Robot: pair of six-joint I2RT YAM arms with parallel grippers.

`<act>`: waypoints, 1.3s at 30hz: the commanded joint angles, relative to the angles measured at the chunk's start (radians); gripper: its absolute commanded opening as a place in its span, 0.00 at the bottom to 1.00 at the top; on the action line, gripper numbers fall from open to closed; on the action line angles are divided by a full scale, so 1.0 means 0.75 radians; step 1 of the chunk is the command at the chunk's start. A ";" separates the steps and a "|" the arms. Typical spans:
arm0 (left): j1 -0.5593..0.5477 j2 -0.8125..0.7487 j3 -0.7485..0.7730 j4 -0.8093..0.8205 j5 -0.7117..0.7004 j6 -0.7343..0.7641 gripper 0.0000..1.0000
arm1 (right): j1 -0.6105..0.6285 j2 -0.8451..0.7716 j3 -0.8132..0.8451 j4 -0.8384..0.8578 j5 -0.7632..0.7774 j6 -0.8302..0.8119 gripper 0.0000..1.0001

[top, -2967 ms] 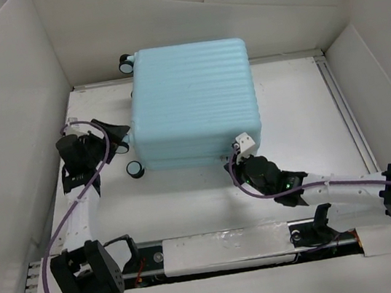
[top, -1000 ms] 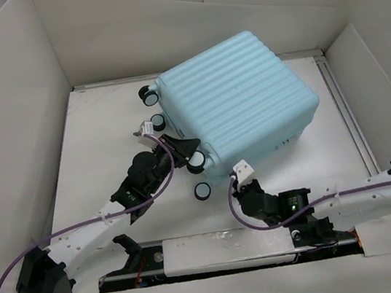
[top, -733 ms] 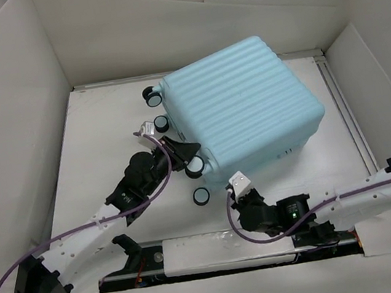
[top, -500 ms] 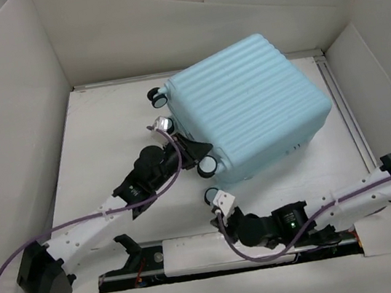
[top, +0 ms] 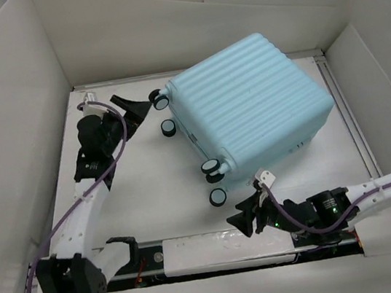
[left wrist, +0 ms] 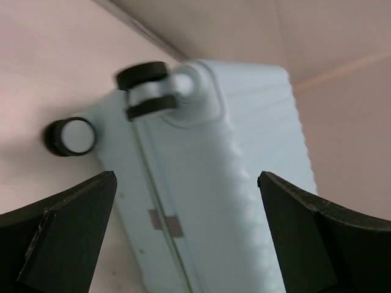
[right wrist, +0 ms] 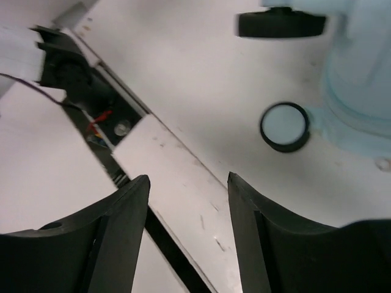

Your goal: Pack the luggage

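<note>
Toward the far middle of the counter (top: 136,192) lies the luggage (top: 252,108) — shut, skewed, casters (top: 218,196) facing the near left, presumably so it can be opened; left pincer (top: 133,106) spread wide, empty, levelled at the far casters from the left; right pincer (top: 242,222) spread, empty, low by the near edge — forearm stretched flat.

No text, brand, number or sign is showing clearly enough to be read in any view. The luggage (top: 249,109) is carrying small marks (top: 295,148) on its near side and a brownish tab (left wrist: 165,224) by its seam, but both are appearing too small and blurred to make out.
</note>
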 commanded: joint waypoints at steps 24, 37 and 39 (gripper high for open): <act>0.103 0.746 0.189 0.621 0.339 -0.314 1.00 | -0.044 -0.190 -0.233 -0.157 0.098 0.216 0.62; 0.103 0.951 0.248 1.051 0.403 -0.668 1.00 | -0.044 -0.165 -0.336 -0.044 0.035 0.242 0.62; 0.103 0.986 0.273 1.037 0.415 -0.681 1.00 | -0.044 -0.165 -0.336 -0.056 0.049 0.259 0.62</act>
